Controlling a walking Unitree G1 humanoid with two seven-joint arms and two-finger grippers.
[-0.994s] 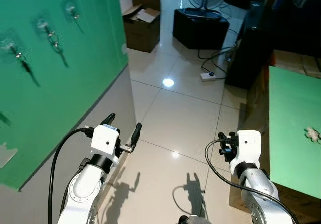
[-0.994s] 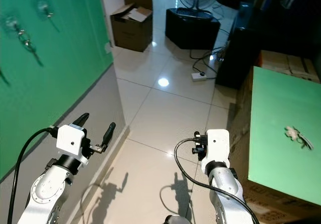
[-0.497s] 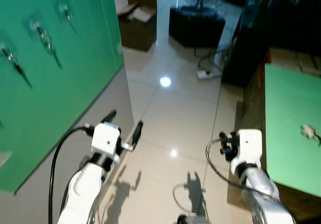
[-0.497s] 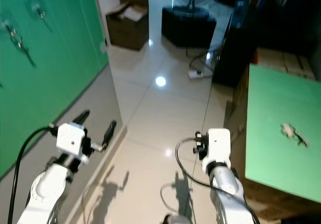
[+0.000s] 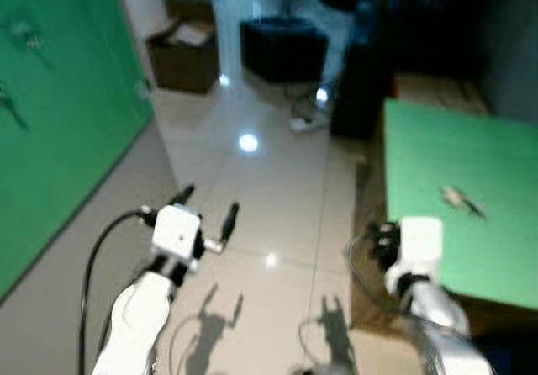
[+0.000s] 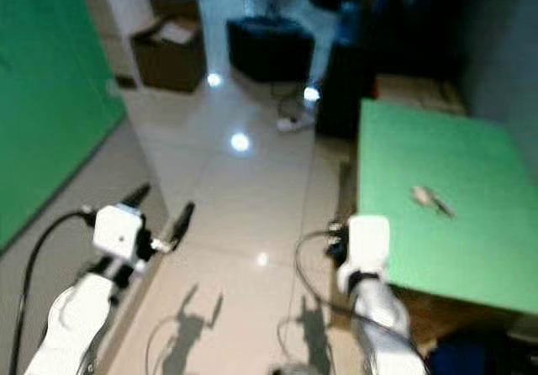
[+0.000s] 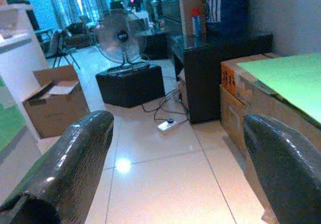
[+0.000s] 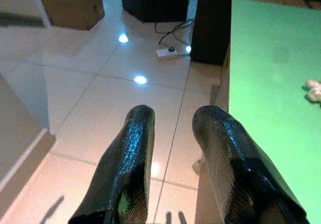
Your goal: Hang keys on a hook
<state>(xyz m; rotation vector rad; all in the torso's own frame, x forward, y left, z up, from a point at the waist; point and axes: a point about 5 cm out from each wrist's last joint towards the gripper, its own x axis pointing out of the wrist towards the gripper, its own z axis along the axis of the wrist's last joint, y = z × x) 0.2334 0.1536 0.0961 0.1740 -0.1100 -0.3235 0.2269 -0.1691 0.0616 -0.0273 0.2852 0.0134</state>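
The keys [image 5: 458, 198] lie on the green tabletop [image 5: 471, 156] at my right, and the right wrist view catches their pale fob [image 8: 313, 91] at its edge. On the green wall panel [image 5: 59, 123] at my left, blurred hooks [image 5: 25, 34] hold other keys. My left gripper [image 5: 204, 207] is held over the tiled floor with its fingers wide open and empty. My right gripper [image 5: 382, 245] hovers by the table's near left corner, short of the keys. Its fingers [image 8: 133, 143] stand a little apart with nothing between them.
A cardboard box [image 5: 187, 55], a black cabinet [image 5: 282, 49] with a fan on it and a power strip [image 5: 300, 123] with cables stand on the glossy floor ahead. Brown boxes [image 7: 241, 88] carry the green tabletop. A dark cabinet [image 5: 357, 89] stands behind.
The camera has swung to the right: the green wall slid off to the left and the table with the keys came nearer the middle. Both arms keep their pose.
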